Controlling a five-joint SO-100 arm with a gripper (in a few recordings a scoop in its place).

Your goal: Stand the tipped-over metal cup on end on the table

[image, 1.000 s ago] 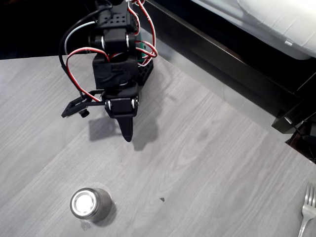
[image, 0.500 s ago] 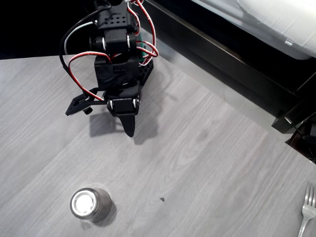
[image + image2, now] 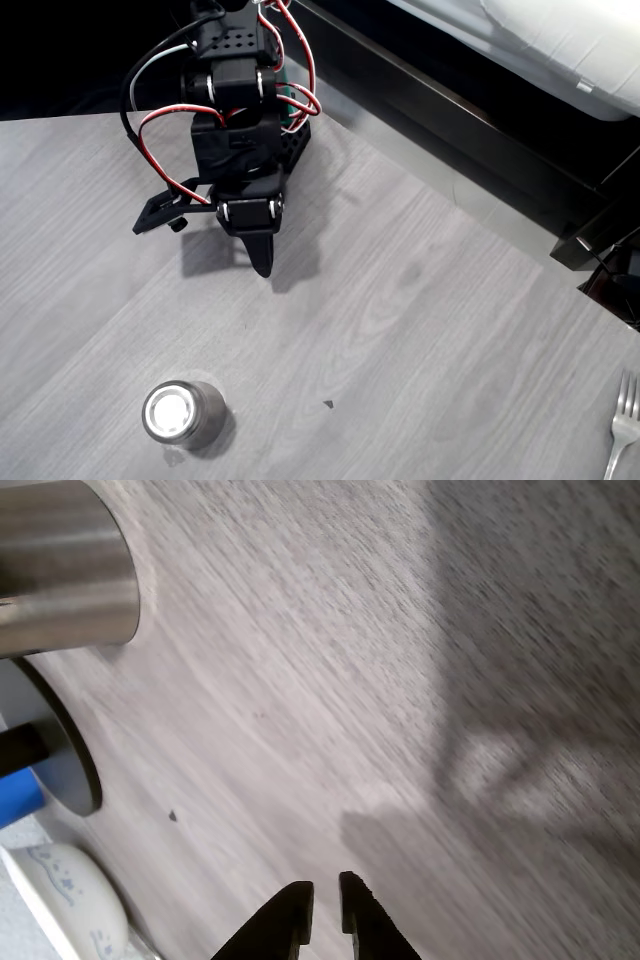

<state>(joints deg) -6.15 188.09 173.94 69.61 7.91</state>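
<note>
The metal cup (image 3: 183, 413) stands on end on the table (image 3: 400, 330) near the front left in the overhead view, its bright round top facing up. In the wrist view its shiny side (image 3: 60, 570) shows at the top left corner. My gripper (image 3: 262, 262) hangs well behind the cup, close to the arm's base, and does not touch it. Its dark fingertips (image 3: 293, 905) sit close together in the wrist view, with nothing between them, over bare table (image 3: 400, 680).
A silver fork (image 3: 622, 425) lies at the table's right front edge. A black frame (image 3: 450, 110) runs beyond the far edge. In the wrist view a dark disc (image 3: 62, 750) and a white patterned object (image 3: 70, 900) sit at the left.
The gripper has drawn back slightly toward the arm's base, away from the cup, then stayed still. The cup has not moved.
</note>
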